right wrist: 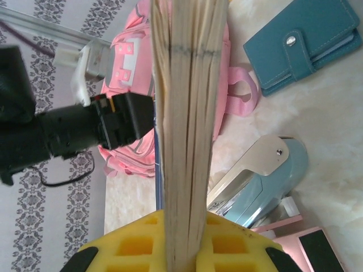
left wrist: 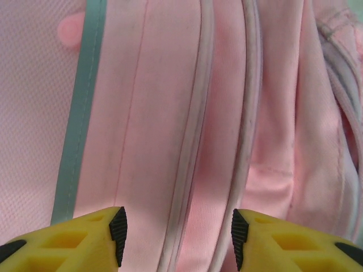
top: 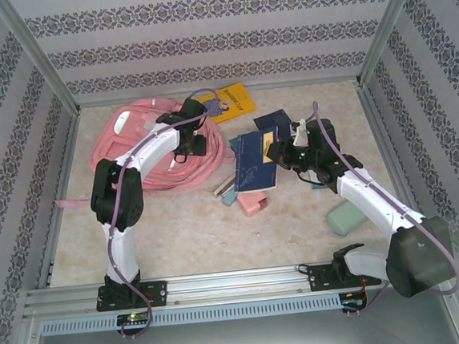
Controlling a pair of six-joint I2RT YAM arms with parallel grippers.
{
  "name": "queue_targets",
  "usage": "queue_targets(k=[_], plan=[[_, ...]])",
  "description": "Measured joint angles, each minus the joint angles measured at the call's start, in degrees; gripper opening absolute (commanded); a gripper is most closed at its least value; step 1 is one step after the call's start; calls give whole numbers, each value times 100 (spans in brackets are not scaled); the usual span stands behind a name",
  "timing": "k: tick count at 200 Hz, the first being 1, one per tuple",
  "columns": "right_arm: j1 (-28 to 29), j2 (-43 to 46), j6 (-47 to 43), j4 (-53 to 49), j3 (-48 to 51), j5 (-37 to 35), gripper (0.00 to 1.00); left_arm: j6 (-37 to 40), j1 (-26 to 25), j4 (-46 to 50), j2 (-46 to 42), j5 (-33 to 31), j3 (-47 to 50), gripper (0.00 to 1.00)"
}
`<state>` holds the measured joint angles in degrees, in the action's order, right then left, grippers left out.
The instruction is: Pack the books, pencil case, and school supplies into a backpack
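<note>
1. Top external view: the backpack [top: 135, 144] lies flat on the table, and every other item sits to its right.
2. The left gripper [top: 186, 150] hangs over the backpack's right-hand part. In the left wrist view its fingers [left wrist: 116, 235] stand partly apart with nothing between them, above pink fabric and zip lines.
3. The yellow book [top: 231, 101] lies flat just right of the backpack, toward the far wall.
4. The stapler [top: 227, 190] and the pink block [top: 254, 204] lie just beside each other, right of the backpack on its nearer side.
5. The navy book [top: 253, 160] is tilted, right of the backpack, with the right gripper [top: 276, 153] clamped on its edge. In the right wrist view its pages stand edge-on between the yellow fingers [right wrist: 136, 249].
6. A second navy book [top: 272, 122] lies flat just beyond the held one.
7. The teal pouch [right wrist: 306, 39] rests on the table, apart from the backpack.
8. The pencil case [top: 346, 218] lies farthest right of the backpack, beside the right arm.
</note>
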<state>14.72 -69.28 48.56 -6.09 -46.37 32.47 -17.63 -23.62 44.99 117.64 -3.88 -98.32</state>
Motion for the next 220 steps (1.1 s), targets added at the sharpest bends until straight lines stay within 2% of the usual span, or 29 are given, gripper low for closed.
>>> queue_targets(k=[30,65,115,143,189,220], plan=[[0,11,-57,-15,7,15,0,289,0,129,400,-173,-343,42],[4,-107,52,74,7,-37,0,542,0,166,564,-407,-356,0],[142,-846,431,533,-79,-225,0,601,13,229,369,-413,-385,0],[350,-1270,852,1178,-175,-372,0,520,122,378,-46,-201,-538,0],[588,-1906,1231,2124,-634,-605,0,205,656,389,-1088,737,-590,0],[662,-2400,1480,2719,-940,-719,0,-72,1294,367,-1453,1871,-612,0]])
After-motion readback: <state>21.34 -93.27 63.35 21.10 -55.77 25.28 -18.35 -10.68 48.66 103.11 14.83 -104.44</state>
